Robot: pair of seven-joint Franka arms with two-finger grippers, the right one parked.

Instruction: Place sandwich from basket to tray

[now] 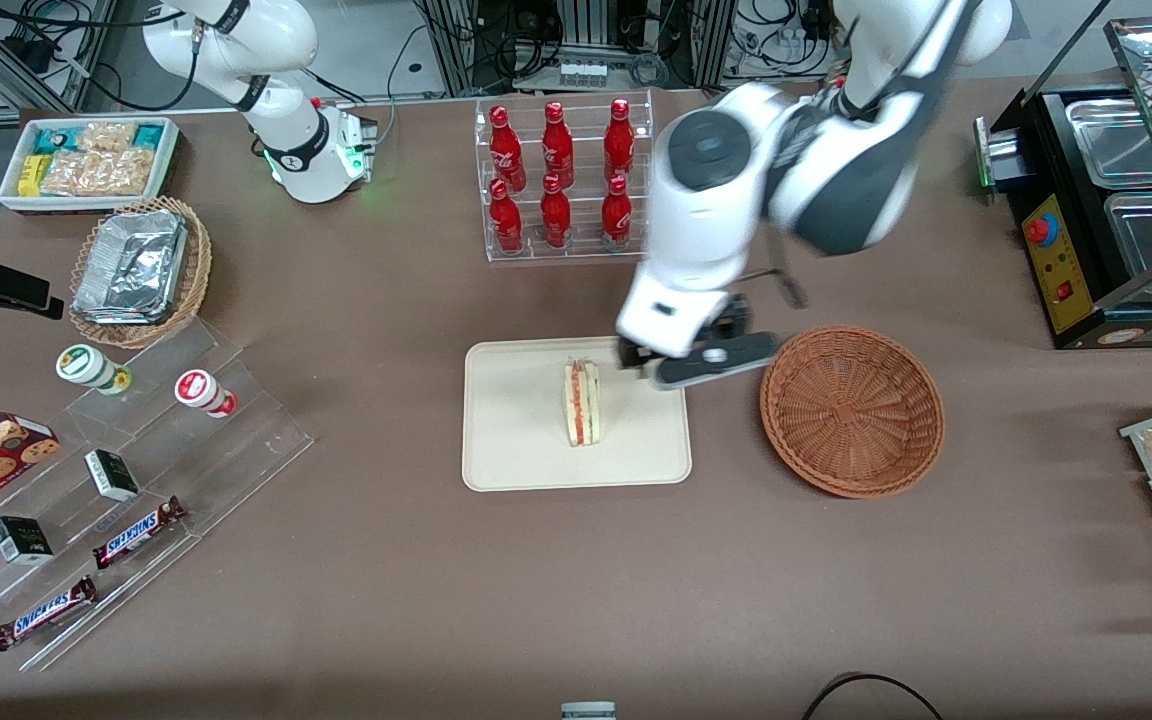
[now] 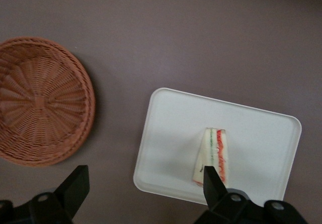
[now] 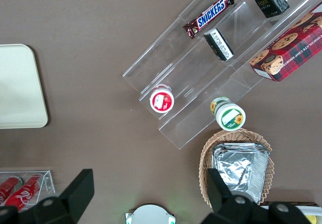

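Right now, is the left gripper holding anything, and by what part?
Nothing. The gripper hangs above the tray, jaws open and empty; the sandwich lies on the tray, and the basket is empty.

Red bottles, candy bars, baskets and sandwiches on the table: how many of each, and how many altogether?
Red bottles in the clear rack: 6
Snickers bars on the clear stepped shelf: 2
Wicker baskets, reddish-brown empty one and tan one with foil container: 2
Triangular white-bread sandwich on the cream rectangular tray: 1
Total: 11
The left arm's gripper hangs open above the tray's edge nearest the reddish-brown basket.
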